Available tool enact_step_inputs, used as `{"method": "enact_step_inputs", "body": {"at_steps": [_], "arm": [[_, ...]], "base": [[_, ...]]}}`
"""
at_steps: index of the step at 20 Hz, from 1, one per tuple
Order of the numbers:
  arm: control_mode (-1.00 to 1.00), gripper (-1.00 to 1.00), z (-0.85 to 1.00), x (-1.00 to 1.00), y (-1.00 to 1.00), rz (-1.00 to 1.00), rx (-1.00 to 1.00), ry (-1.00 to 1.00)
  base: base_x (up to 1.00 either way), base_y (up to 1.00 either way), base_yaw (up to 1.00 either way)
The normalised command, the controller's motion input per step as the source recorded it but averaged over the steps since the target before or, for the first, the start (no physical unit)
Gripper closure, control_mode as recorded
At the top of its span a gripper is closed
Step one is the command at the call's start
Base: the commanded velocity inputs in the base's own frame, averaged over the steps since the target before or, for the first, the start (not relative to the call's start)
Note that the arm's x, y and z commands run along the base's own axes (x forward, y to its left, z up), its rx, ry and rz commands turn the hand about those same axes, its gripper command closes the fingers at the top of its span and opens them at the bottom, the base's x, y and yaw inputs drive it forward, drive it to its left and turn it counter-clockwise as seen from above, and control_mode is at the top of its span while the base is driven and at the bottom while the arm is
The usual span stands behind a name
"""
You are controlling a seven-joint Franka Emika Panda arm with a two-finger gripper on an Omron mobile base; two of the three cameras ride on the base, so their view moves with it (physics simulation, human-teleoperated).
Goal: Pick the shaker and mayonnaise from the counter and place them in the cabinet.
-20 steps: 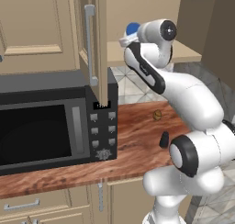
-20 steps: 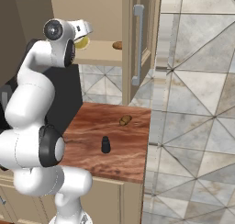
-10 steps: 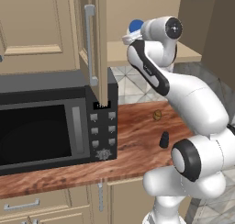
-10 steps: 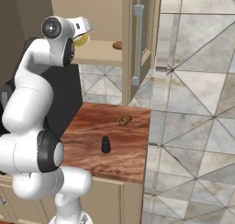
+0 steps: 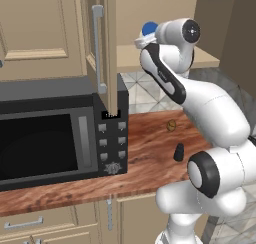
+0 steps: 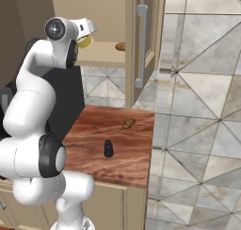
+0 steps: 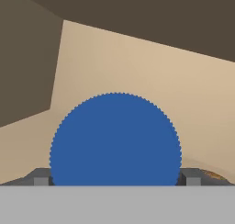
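Note:
The mayonnaise [image 7: 115,140] is in my gripper [image 6: 85,29], which is shut on it; its blue lid [image 5: 148,28] faces the hand camera and a dark finger [image 7: 41,177] shows on each side. The jar's yellow body [image 6: 85,41] hangs at the front of the open cabinet's shelf [image 5: 131,58], above the shelf level. The small black shaker [image 5: 178,152] stands upright on the reddish-brown counter [image 5: 150,160], far below the hand, also seen as the shaker [image 6: 108,148] near the counter's front.
The cabinet door [image 5: 111,48] stands open to the left of the hand, with its silver handle [image 6: 141,45]. A black microwave [image 5: 50,133] fills the counter's left. A brown lump [image 5: 171,125] lies on the counter; another brown lump [image 6: 120,46] rests on the shelf.
The hand with the jar has shifted slightly up and back from the cabinet opening. The shaker and the brown lump have not moved.

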Motion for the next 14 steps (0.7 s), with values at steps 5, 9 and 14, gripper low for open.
{"method": "enact_step_inputs", "body": {"at_steps": [5,9,14], "arm": [[-1.0,1.0,-0.14,-0.1,0.0,0.0,0.08,0.02],[-1.0,1.0,-0.08,-0.23,0.0,0.0,0.03,0.0],[-1.0,1.0,-0.09,-0.19,0.0,0.0,0.02,0.0]], "base": [[0.0,0.0,0.0],[0.0,0.0,0.0],[0.0,0.0,0.0]]}}
